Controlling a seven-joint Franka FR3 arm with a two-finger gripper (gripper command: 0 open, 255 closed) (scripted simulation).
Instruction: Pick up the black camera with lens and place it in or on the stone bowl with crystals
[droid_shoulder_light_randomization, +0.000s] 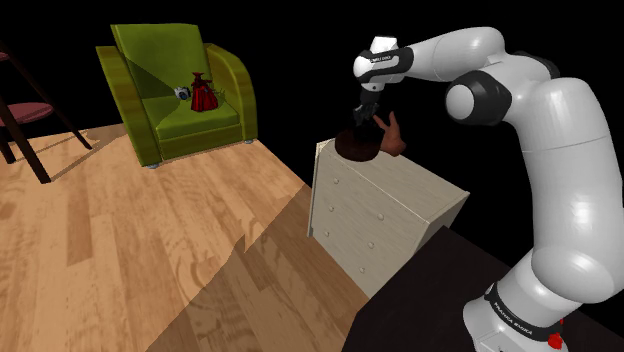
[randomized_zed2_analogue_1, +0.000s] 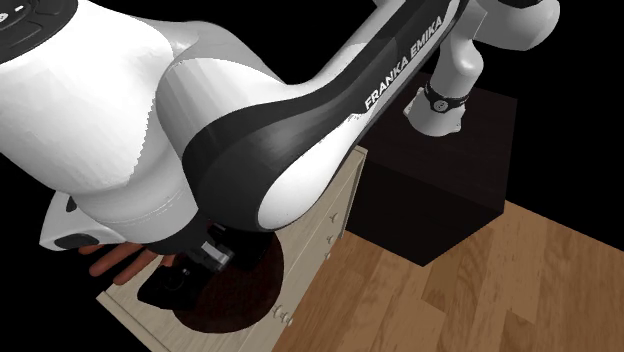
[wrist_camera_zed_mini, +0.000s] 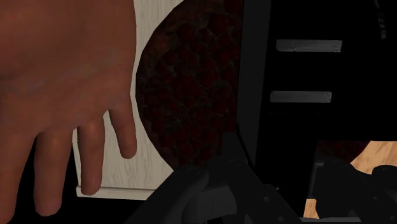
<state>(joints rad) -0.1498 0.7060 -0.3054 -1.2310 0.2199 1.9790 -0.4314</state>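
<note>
The black camera (wrist_camera_zed_mini: 299, 70) hangs close over the dark reddish-brown stone bowl (wrist_camera_zed_mini: 191, 89), with its lens part (wrist_camera_zed_mini: 210, 197) near my fingers. My gripper (droid_shoulder_light_randomization: 368, 118) points down over the bowl (droid_shoulder_light_randomization: 358, 148), which stands on the corner of a pale dresser (droid_shoulder_light_randomization: 400, 195). In the second exterior view the gripper (randomized_zed2_analogue_1: 205, 258) is shut on the camera (randomized_zed2_analogue_1: 172, 288), just above the bowl (randomized_zed2_analogue_1: 240, 298). The arm hides much of the bowl there.
A brown model hand (droid_shoulder_light_randomization: 393, 135) lies on the dresser top right beside the bowl, its fingers (wrist_camera_zed_mini: 63, 83) close to the rim. A green armchair (droid_shoulder_light_randomization: 175, 90) with a red object stands far off on the wooden floor. My dark stand (randomized_zed2_analogue_1: 440, 190) adjoins the dresser.
</note>
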